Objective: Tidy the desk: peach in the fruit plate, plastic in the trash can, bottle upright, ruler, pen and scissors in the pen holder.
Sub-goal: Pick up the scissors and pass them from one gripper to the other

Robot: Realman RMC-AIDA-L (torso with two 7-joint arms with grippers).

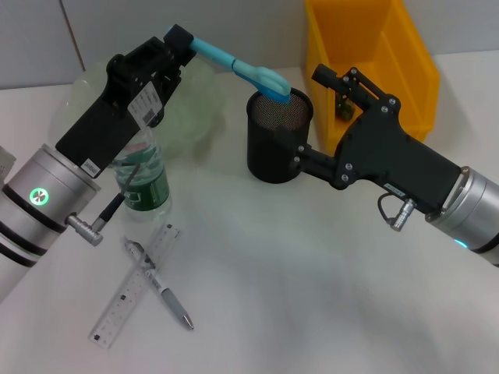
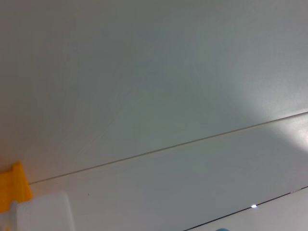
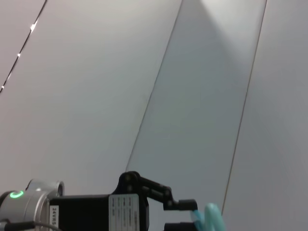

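The left end effector [image 1: 181, 40] is reaching across the far left of the white bench [image 1: 312, 273], its fingers closing on the blade end of the light blue scissors [image 1: 242, 68], which are slanting down to the right so that their handle loops are in the air well above the black mesh pen holder [image 1: 277, 140]. The same end effector [image 3: 185, 214] is showing in the right wrist view, with the scissors [image 3: 209, 219] sticking out of its fingers. The right end effector [image 1: 331, 78] is hanging just right of the pen holder, over the near edge of the yellow bin [image 1: 405, 62] at the far right; its fingers are standing wide open. A clear water bottle with a green label [image 1: 144, 183] is standing upright at the left, partly behind the left arm, and beyond it a clear rounded plate [image 1: 195, 109] is lying on the bench. Near the front left, a transparent ruler [image 1: 134, 284] and a grey pen [image 1: 160, 287] are lying flat and crossing each other, well apart from the pen holder. The left wrist view is showing only pale wall panels and a sliver of the yellow bin [image 2: 17, 187].
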